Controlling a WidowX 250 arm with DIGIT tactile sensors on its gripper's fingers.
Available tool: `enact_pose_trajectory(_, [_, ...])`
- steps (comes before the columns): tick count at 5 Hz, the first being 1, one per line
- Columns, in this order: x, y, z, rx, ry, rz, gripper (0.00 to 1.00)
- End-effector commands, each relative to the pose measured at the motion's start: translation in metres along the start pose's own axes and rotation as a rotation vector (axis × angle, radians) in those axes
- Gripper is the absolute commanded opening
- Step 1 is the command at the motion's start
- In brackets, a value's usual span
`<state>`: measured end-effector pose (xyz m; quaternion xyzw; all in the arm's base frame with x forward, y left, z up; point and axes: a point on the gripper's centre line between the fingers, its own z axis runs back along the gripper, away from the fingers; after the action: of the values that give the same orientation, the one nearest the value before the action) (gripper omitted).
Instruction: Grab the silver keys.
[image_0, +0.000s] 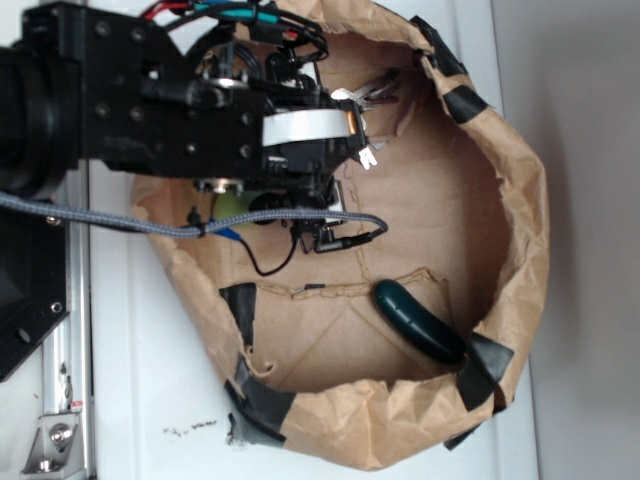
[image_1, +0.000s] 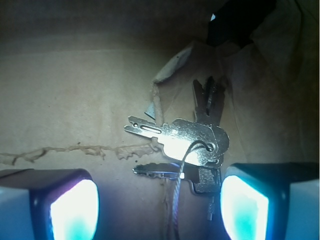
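The silver keys (image_1: 190, 137) lie fanned out on the brown paper floor, with a darker key (image_1: 200, 176) lowest and a thin wire ring (image_1: 176, 197) trailing toward the camera. My gripper (image_1: 160, 200) is open just above them. The wire and the dark key's head sit between the fingers, close to the right pad (image_1: 245, 207) and well away from the left pad (image_1: 75, 210). In the exterior view the keys (image_0: 372, 92) poke out past the gripper (image_0: 358, 128) near the far wall of the paper basin (image_0: 520, 200).
The crumpled brown paper basin has raised walls patched with black tape (image_0: 462, 98). A dark green oblong object (image_0: 420, 322) lies near its lower right wall. A yellow-green item (image_0: 232, 205) is partly hidden under the arm. A grey braided cable (image_0: 120, 220) hangs across.
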<state>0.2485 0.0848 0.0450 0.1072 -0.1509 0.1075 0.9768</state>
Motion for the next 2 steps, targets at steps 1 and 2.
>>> enact_pose_trajectory(1, [0.0077, -0.0005, 0.0092, -0.016, -0.035, 0.0, 0.97])
enact_pose_trajectory(2, [0.0086, 0.0008, 0.0074, -0.016, -0.027, 0.023, 0.0])
